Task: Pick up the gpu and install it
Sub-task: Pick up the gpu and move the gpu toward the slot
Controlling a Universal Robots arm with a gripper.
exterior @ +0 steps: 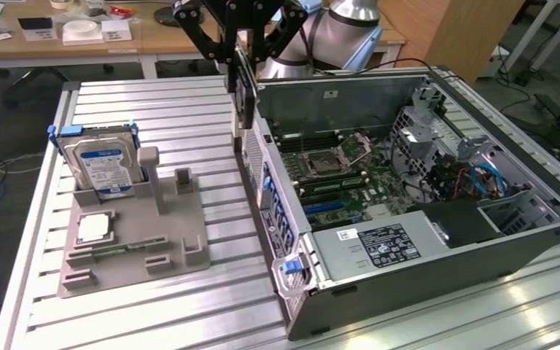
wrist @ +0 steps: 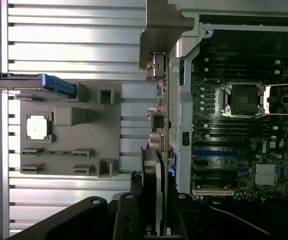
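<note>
The gpu [exterior: 245, 91] hangs on edge, a thin dark card, with my gripper [exterior: 240, 52] shut on its upper part. It is in the air just over the open computer case's wall [exterior: 260, 182] on the exterior view's left, near the case's far corner. In the wrist view the gpu [wrist: 156, 150] shows edge-on, its grey metal bracket [wrist: 161, 30] at the far end, running along that case wall beside the motherboard [wrist: 233, 150]. The gripper [wrist: 153, 212] clamps the card between its black fingers [wrist: 129, 220].
A grey fixture [exterior: 134, 233] on the slatted aluminium table [exterior: 163, 313] holds an upright hard drive [exterior: 105, 164], a square CPU chip [exterior: 95, 228] and a memory stick [exterior: 114, 251]. Inside the case lie the CPU socket [exterior: 329, 160], blue slots [exterior: 334, 208] and the power supply [exterior: 378, 244].
</note>
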